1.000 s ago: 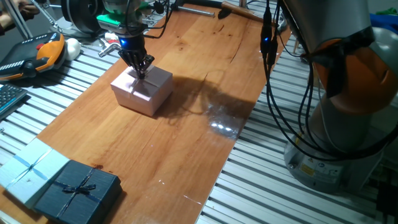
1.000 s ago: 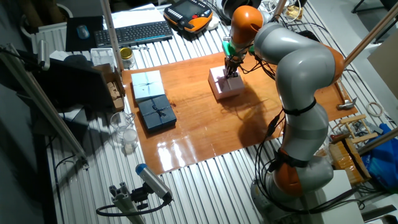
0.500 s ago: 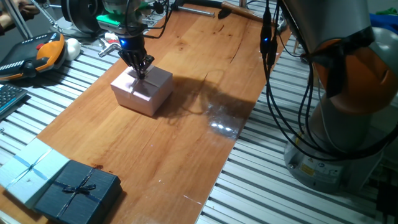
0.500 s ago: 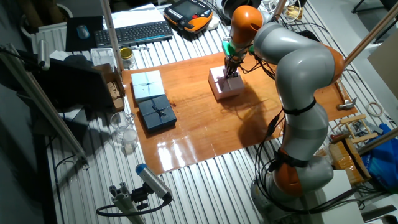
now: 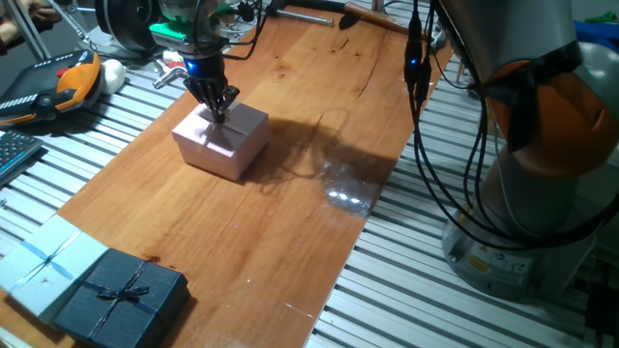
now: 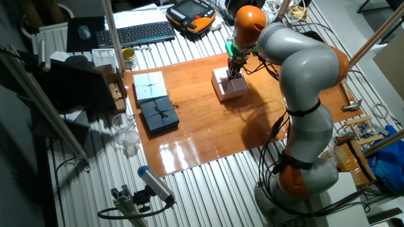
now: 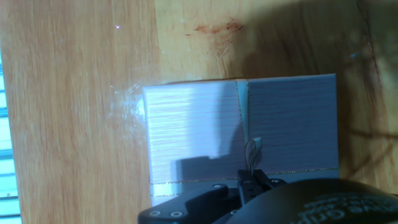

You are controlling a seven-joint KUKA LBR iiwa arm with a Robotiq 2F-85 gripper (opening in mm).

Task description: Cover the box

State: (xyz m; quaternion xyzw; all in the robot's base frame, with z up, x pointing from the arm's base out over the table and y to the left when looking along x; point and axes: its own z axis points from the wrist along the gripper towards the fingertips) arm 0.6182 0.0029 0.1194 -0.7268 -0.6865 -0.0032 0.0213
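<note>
We see the gripper point(image 5: 221, 109) down on top of the box point(image 5: 222, 141). Box lid on. Fingers look pinched together, on what we can't tell.

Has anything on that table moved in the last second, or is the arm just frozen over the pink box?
Nothing visibly changed. The gripper remains on top of the pink box, which already has its lid on, and the box sits in the same spot on the wooden board. The dark navy box and light blue box have not moved either.

Pale-pink box point(image 5: 221, 141), finely ribbed, gold-edged, on orange-brown wooden board point(image 5: 290, 203).
</note>
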